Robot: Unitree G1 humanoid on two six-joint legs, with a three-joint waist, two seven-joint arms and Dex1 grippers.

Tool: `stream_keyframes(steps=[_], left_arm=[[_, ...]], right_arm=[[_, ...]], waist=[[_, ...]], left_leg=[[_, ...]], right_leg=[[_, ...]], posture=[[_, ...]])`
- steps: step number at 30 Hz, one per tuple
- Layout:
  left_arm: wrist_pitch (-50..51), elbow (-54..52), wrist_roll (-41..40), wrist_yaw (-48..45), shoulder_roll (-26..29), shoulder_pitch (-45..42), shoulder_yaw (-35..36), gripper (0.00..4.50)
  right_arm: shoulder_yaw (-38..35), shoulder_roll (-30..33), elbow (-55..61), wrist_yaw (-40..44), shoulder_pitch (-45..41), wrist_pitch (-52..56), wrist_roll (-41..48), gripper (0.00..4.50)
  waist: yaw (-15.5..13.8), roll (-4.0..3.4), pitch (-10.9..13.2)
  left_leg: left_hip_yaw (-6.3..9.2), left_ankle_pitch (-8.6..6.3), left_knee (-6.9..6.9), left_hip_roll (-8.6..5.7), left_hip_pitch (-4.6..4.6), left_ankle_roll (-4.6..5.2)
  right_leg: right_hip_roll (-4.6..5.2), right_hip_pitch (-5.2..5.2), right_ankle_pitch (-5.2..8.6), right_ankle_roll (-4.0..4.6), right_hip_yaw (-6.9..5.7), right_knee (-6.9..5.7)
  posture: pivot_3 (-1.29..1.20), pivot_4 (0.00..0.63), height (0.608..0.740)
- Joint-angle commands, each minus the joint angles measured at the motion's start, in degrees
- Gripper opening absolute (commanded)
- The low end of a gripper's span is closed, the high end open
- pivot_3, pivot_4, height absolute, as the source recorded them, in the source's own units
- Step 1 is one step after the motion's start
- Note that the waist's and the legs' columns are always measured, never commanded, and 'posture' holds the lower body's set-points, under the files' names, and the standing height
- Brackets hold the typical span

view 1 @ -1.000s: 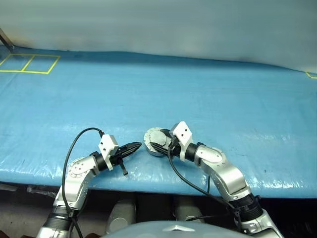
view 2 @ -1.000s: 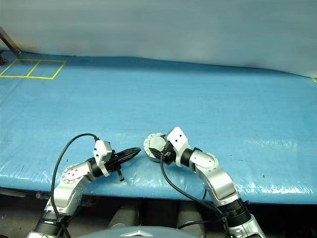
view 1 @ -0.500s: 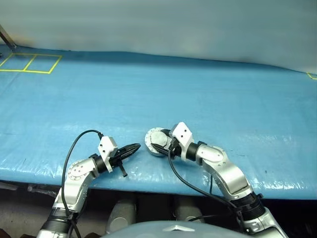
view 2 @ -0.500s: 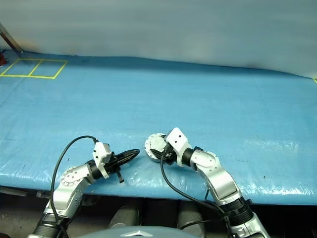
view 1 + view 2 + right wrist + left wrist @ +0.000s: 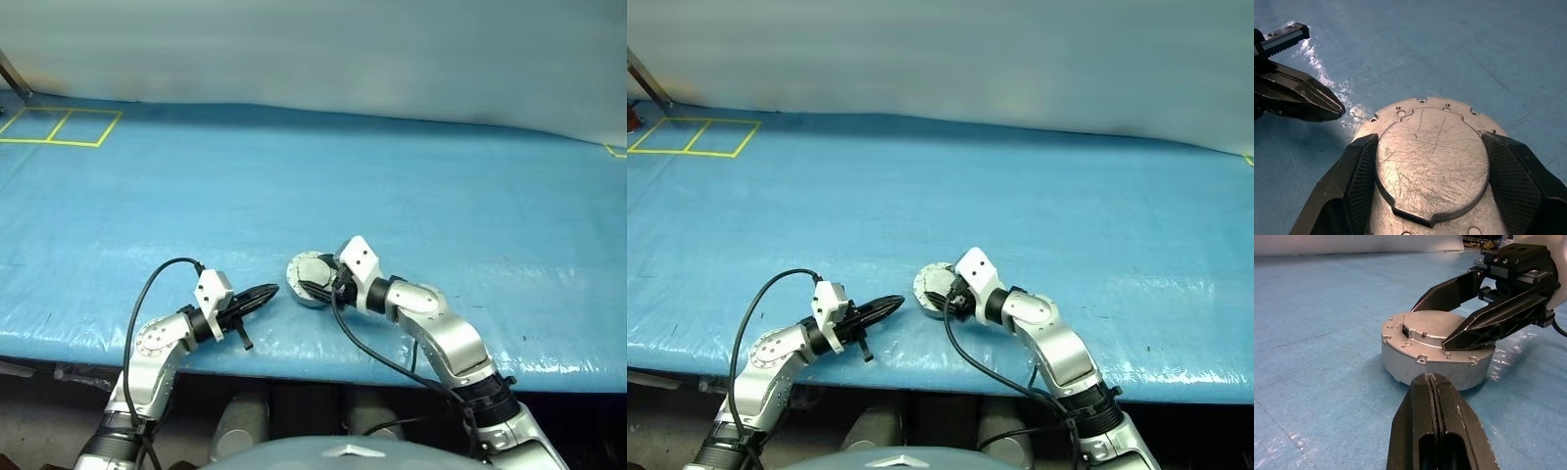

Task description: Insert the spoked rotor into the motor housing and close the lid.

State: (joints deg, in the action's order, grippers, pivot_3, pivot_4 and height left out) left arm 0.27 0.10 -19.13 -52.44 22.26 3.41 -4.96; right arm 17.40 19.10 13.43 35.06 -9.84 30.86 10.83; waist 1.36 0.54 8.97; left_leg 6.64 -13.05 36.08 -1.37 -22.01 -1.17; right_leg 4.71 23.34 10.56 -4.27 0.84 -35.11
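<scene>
Change since earlier frame: none; both grippers keep their places.
Left eye view: motor housing (image 5: 310, 267), closed, lower centre on blue sheet (image 5: 411, 186).
Left wrist view: left gripper (image 5: 1433, 382) fingers pressed together, empty.
Right wrist view: right gripper (image 5: 1431, 165) fingers spread, flanking the housing.
Technique: probably close squarely across the rim.

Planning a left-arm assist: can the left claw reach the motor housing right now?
Probably yes. The left claw, shut, points at the motor housing side wall across bare blue sheet, nothing between. The right claw sits over its top, so only the side looks free.
</scene>
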Motion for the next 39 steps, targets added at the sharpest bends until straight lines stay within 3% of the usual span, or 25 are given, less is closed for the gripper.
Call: stream_keyframes(steps=[1, 9, 20, 39], left_arm=[[2.63, -3.02, -1.73, 2.03, -1.28, -0.53, 0.47, 0.00], [9.04, -3.99, -6.43, 5.48, -5.94, -4.11, 1.62, 0.00], [13.47, 1.56, -3.70, 4.14, -5.51, -8.53, -2.19, 0.00], [14.04, 1.03, -1.71, 4.78, -4.40, -6.47, -3.70, 0.00]], right_arm=[[1.72, 1.62, -2.00, 1.12, 1.38, 2.57, -0.76, 3.02], [2.12, 1.39, -1.89, 0.12, 1.62, 2.39, -1.20, 3.02], [1.88, 1.00, -0.69, -1.63, 2.96, 1.95, -1.47, 3.02], [-0.15, 0.35, 1.57, -2.10, 3.55, 3.63, 0.35, 3.02]], waist=[[-0.07, 0.01, -0.02], [-0.14, 0.13, -0.13], [-0.17, 0.16, -0.16], [-0.73, 0.17, -0.30]], left_leg=[[0.00, 0.00, 0.00, -0.01, 0.00, 0.00], [0.01, 0.00, 0.00, -0.01, 0.03, 0.00], [0.00, 0.00, -0.02, -0.02, 0.06, 0.00], [0.04, -0.01, -0.04, -0.03, 0.13, 0.00]], right_leg=[[0.00, 0.00, 0.00, 0.00, 0.00, 0.01], [0.00, -0.06, 0.00, -0.01, 0.00, 0.01], [0.00, -0.10, 0.01, 0.00, 0.00, 0.02], [0.01, -0.24, 0.02, 0.00, -0.01, 0.13]], posture=[[0.00, 0.150, 0.740], [0.00, 0.150, 0.740], [0.00, 0.150, 0.740], [0.00, 0.150, 0.740]])
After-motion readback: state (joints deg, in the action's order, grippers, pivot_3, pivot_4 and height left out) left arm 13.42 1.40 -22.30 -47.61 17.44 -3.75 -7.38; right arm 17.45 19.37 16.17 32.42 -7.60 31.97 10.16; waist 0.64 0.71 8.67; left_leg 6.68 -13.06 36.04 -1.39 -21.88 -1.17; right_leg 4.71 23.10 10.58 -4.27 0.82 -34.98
